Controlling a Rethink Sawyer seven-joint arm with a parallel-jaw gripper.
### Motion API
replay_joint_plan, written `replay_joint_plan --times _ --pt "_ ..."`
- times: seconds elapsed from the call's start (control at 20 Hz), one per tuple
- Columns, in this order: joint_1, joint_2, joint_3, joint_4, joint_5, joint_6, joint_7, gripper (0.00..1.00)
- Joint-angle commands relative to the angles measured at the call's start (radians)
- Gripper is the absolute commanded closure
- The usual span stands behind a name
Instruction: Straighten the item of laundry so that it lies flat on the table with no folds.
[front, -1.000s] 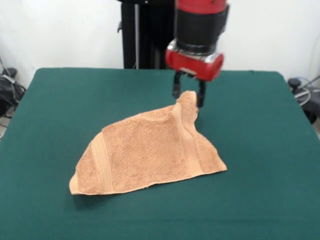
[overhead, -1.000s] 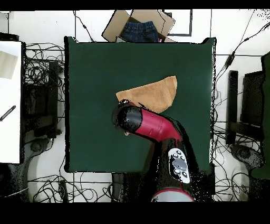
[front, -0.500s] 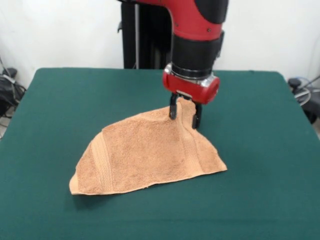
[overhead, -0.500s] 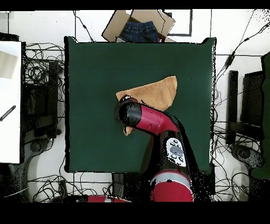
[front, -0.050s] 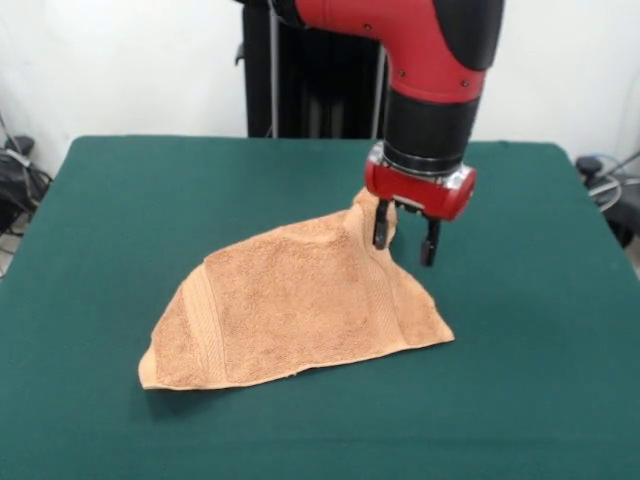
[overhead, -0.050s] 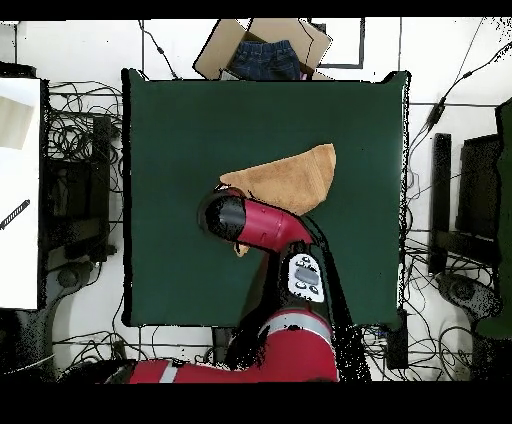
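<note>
The item of laundry (front, -0.050s: 290, 305) is an orange-tan towel lying folded into a rough triangle on the green table (front, -0.050s: 150, 200). Its far right corner rises in a small peak. My gripper (front, -0.050s: 404, 240) hangs low over the table just right of that peak. Its fingers are open, with bare green cloth showing between them, and the left finger (front, -0.050s: 380, 232) sits against the raised corner. In the overhead view the towel (overhead, -0.050s: 290, 178) lies near the middle of the table (overhead, -0.050s: 180, 130). There the arm's head (overhead, -0.050s: 228, 218) covers the gripper and part of the towel.
A cardboard box holding blue jeans (overhead, -0.050s: 265, 55) sits just past the table's far edge in the overhead view. Cables and dark equipment (overhead, -0.050s: 75, 190) lie on the floor along both sides. A white surface (overhead, -0.050s: 20, 180) stands at the left.
The gripper has come down and shifted right in the front view. The towel's raised corner, between the fingers a second ago, is now beside the left finger.
</note>
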Motion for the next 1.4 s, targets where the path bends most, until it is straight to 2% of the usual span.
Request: replay_joint_plan --times 0.05,0.25,0.5,1.05,1.4 --pt "-0.027 0.025 0.035 -0.035 -0.028 -0.048 0.103 0.00" --pt "-0.060 0.080 0.053 -0.114 -0.025 0.005 0.061 0.00" --pt "-0.064 0.138 0.043 -0.204 -0.031 0.048 0.040 0.00" --pt "0.019 0.193 -0.026 -0.251 -0.023 0.043 0.104 0.00" --pt "0.044 0.192 -0.036 -0.213 -0.018 -0.014 0.133 0.00"
